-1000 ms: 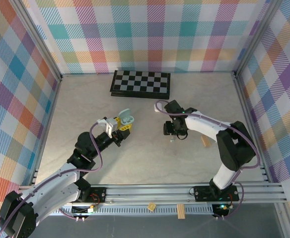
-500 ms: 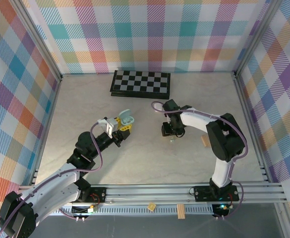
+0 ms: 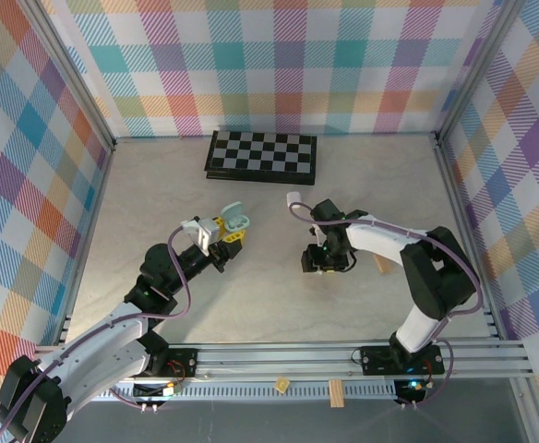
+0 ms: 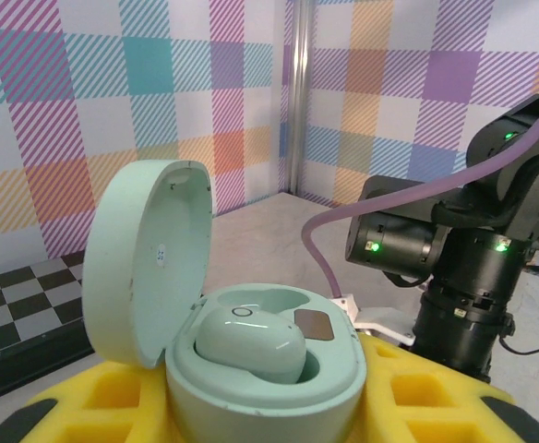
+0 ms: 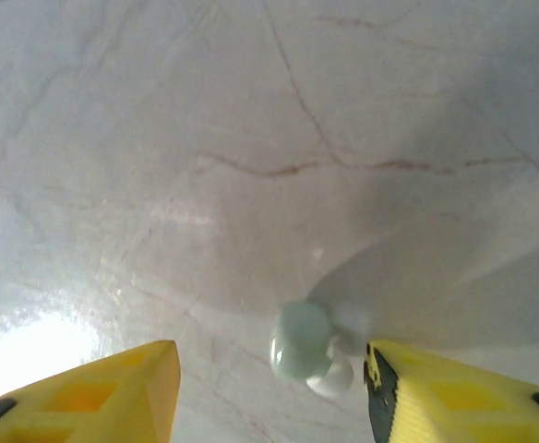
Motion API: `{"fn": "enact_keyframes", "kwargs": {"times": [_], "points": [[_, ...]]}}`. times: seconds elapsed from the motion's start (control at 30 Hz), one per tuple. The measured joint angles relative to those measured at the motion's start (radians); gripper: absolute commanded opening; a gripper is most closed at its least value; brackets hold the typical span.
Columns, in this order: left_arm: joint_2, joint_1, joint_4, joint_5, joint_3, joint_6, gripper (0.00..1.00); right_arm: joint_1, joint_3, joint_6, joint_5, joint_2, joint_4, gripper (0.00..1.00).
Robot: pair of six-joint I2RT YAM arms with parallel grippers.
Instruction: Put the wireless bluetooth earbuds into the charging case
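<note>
Plainly pale-green earbud [image 5: 302, 341], rounded, matching open case [image 4: 149, 258]

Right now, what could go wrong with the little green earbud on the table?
The earbud lies on the table off-centre between the right fingers, so closing them could flick it away. The case in the left fingers has just one small free slot; a miss there could drop the earbud.

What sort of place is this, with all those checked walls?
Probably a robotics lab's test booth: a left arm and a right arm bolted to a metal rail, plaid panels walling in a marble-look table, and props like a chessboard and an open green earbud case.
</note>
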Motion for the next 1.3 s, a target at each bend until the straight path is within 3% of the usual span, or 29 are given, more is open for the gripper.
{"fn": "enact_keyframes", "kwargs": {"times": [0.23,0.53,0.87,1.3], "points": [[-0.022,0.0,-0.011,-0.02,0.0,0.0,0.3,0.081,0.077,-0.019,0.209,-0.021,-0.119,0.55],[-0.104,0.0,-0.049,-0.099,0.0,0.007,0.3,0.202,0.203,0.1,0.459,0.073,-0.238,0.45],[-0.158,0.0,-0.13,-0.136,0.0,0.031,0.29,0.28,0.278,0.158,0.584,0.217,-0.307,0.38],[-0.171,0.0,-0.171,-0.151,-0.001,0.031,0.29,0.283,0.293,0.158,0.595,0.271,-0.326,0.37]]}}
